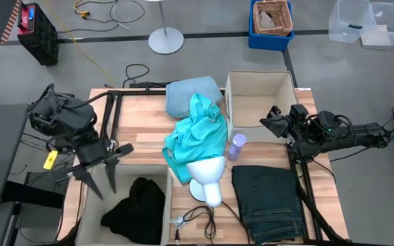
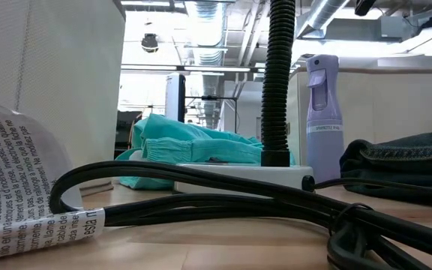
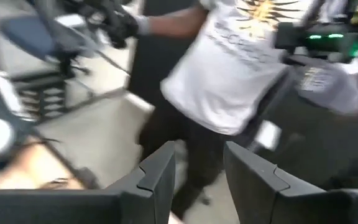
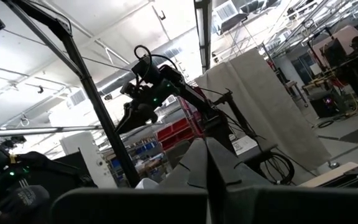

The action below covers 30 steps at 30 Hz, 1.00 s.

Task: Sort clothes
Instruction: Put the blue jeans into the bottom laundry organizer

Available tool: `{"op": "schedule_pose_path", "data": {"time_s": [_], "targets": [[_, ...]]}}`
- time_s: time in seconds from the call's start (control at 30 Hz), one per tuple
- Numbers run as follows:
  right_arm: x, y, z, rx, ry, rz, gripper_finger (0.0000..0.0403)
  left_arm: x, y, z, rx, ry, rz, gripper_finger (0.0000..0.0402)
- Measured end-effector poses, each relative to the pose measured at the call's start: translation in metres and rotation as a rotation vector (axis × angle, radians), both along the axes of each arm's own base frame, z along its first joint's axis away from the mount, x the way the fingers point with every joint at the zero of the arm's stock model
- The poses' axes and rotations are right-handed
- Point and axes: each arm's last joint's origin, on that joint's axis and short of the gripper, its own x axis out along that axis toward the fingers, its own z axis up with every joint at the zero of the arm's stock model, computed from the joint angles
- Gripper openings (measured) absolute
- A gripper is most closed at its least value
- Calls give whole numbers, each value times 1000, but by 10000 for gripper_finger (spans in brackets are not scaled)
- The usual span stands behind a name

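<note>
A black garment (image 1: 137,206) lies bunched in a white bin (image 1: 86,208) at the near left. A bright teal shirt (image 1: 197,133) lies behind the white lamp at mid-table; it also shows in the low view (image 2: 186,142). A pale blue garment (image 1: 191,92) lies at the far edge. Folded dark jeans (image 1: 269,198) lie at the near right. My left gripper (image 1: 107,191) is open and empty above the bin's far left part, left of the black garment. My right gripper (image 1: 265,121) is shut and empty by the far right box.
An open box (image 1: 252,78) stands at the far right. A small lilac bottle (image 1: 237,145) stands between the teal shirt and the jeans. Black cables (image 1: 197,217) lie at the near edge. A person in a white T-shirt (image 3: 229,68) stands beyond the table in the left wrist view.
</note>
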Motion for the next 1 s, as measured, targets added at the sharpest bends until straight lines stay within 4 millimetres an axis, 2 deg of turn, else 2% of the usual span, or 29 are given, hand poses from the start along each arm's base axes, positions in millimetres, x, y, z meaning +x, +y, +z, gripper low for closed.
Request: {"op": "schedule_pose_path", "data": {"time_s": [0.23,0.53,0.8,1.0], "targets": [[-1,0,2,20,-24,9,8,11,12,4,96,-118,359,126],[-12,-1,19,28,-233,10,8,23,22,16,133,-260,814,125],[-23,0,34,13,-374,40,8,42,26,17,176,-328,929,125],[-25,5,73,-155,-399,157,12,60,35,14,123,-295,1008,125]]}}
